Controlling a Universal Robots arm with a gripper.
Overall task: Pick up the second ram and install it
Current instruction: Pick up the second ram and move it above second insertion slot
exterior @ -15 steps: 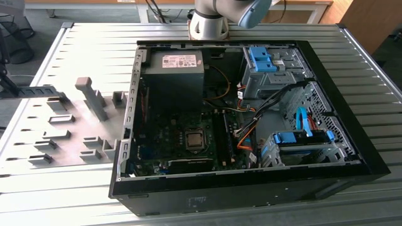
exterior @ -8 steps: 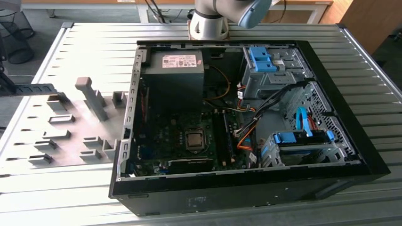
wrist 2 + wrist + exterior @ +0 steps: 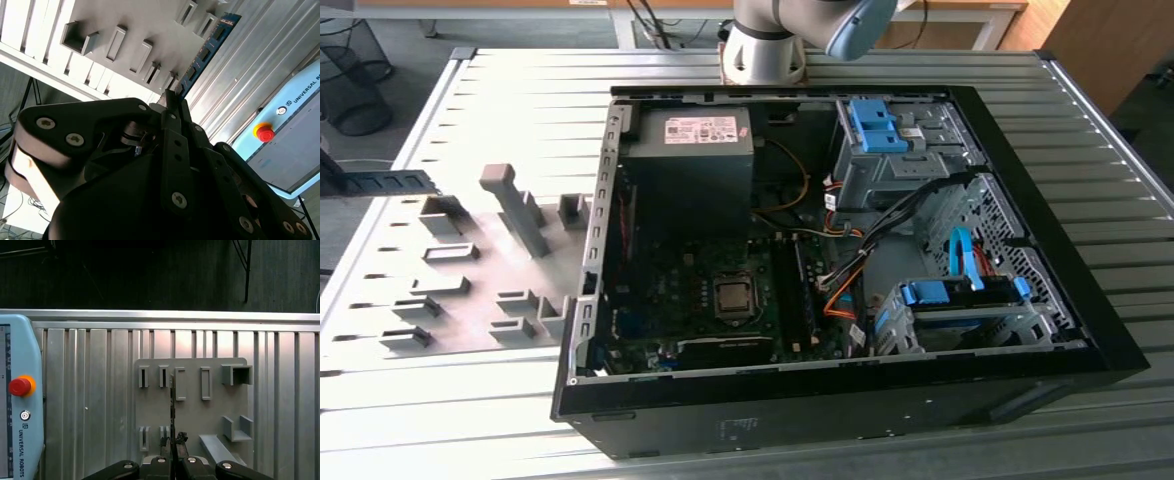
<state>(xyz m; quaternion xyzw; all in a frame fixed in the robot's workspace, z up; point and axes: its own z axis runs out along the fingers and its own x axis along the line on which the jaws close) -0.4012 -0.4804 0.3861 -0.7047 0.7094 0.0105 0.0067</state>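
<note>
1. At the exterior view's left, well apart from the open computer case [image 3: 854, 410], my tool [image 3: 172, 441] is clenched on one end of the second ram [image 3: 207, 50].
2. In the first wrist view the ram shows edge-on over the grey fixture plate [image 3: 192, 412], between its slot blocks [image 3: 180, 384].
3. Bare ribbed table [image 3: 100, 405] lies between plate and pendant [image 3: 27, 350].

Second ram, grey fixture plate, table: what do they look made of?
The second ram: blue-green circuit-board laminate, matte, carrying black chips that are likely plastic-cased. The fixture plate: uniform matte grey with blocky pockets, probably plastic; painted metal not excluded. The table: ribbed silver slats with a soft sheen, most likely aluminium profile.
</note>
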